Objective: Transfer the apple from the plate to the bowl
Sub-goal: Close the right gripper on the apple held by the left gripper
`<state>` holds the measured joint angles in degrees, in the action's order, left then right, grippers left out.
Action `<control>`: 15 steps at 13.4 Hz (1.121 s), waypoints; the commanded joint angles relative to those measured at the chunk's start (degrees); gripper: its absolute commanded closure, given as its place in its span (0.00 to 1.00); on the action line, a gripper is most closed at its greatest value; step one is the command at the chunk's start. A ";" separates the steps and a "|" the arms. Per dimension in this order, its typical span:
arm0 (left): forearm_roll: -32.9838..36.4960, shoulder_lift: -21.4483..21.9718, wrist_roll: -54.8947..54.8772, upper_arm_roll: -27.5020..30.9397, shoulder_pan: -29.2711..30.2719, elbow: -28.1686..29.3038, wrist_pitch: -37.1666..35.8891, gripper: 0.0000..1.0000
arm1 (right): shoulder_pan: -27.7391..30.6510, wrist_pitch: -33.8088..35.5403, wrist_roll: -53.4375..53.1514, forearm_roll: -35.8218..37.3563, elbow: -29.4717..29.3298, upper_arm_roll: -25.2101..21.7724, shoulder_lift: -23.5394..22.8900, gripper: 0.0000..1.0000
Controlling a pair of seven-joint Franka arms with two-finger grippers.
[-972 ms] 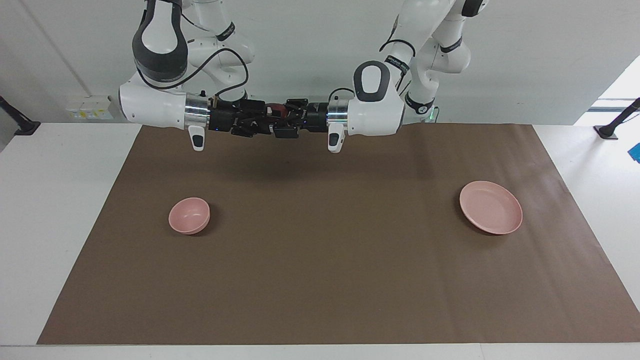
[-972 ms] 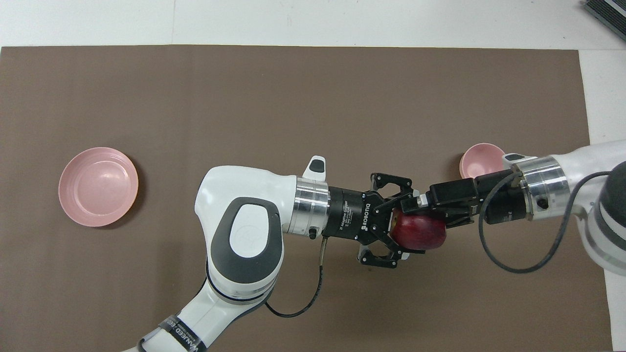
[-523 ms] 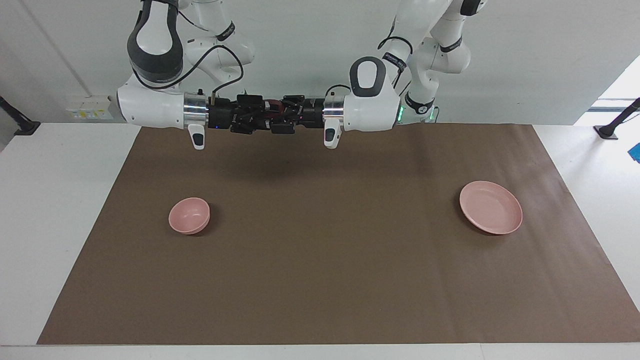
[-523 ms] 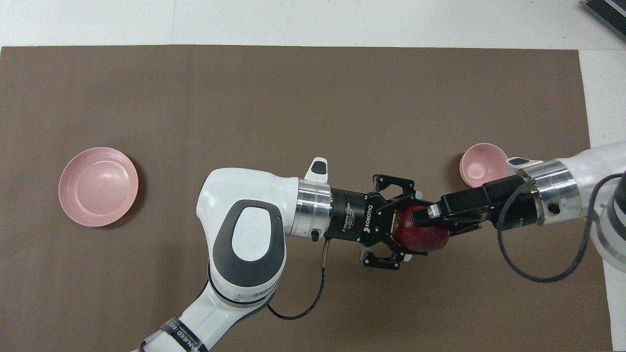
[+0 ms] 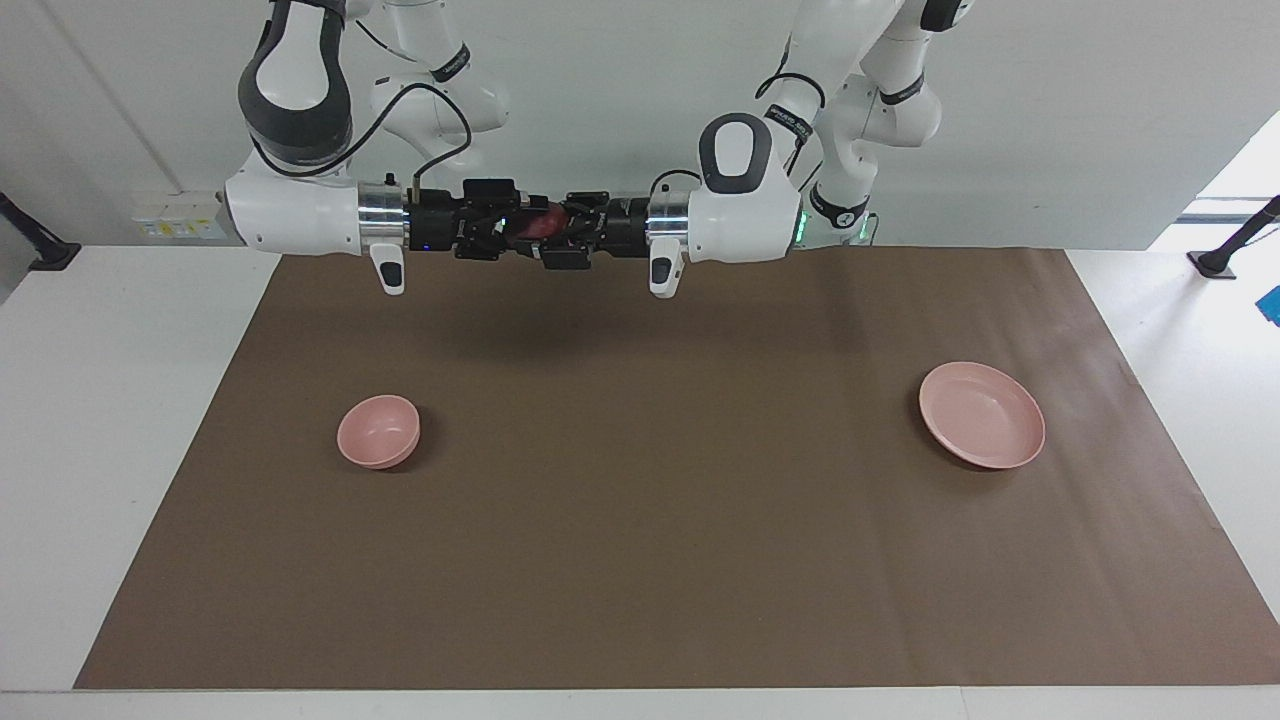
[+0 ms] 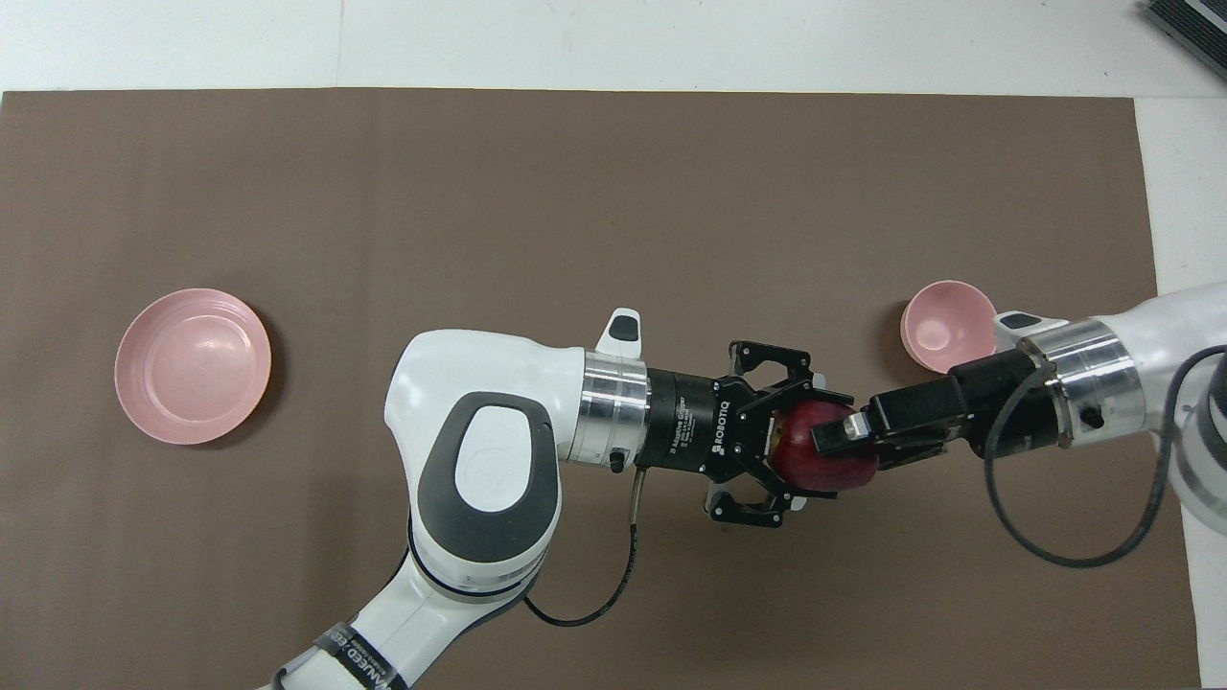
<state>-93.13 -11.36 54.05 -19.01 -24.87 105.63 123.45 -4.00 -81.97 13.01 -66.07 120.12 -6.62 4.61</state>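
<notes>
brown paper (image 5: 640,520) covers most of the white surface (image 5: 110,420). up in the air over the mat, at the robots' edge of it, the two tools meet tip to tip with the apple (image 6: 822,460) between them. the left tool (image 6: 781,458) is clenched on the apple, gripping its stem end. the right tool (image 6: 844,443) stands released, one finger lying over the apple's top; whether it presses the fruit cannot be told. the bowl (image 5: 378,431) sits toward the right arm's end, the plate (image 5: 982,414) toward the left arm's end, well apart, each with nothing in it.
</notes>
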 commanded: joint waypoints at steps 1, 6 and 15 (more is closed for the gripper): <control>-0.83 0.81 1.05 0.56 -0.97 0.81 1.00 1.00 | 0.22 0.50 1.75 1.74 1.26 0.11 1.45 0.00; -0.83 1.16 5.17 0.56 -2.02 0.90 0.83 1.00 | 0.13 0.41 0.88 2.61 1.17 0.20 1.36 1.00; 0.40 1.08 5.63 0.73 -1.94 0.63 0.92 0.00 | 0.39 0.41 0.26 4.11 -0.32 0.38 0.31 1.00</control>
<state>-93.01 -11.27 58.21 -19.15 -26.10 105.76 123.81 -4.11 -81.78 12.96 -63.14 120.25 -6.53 4.72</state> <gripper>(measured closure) 0.000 0.150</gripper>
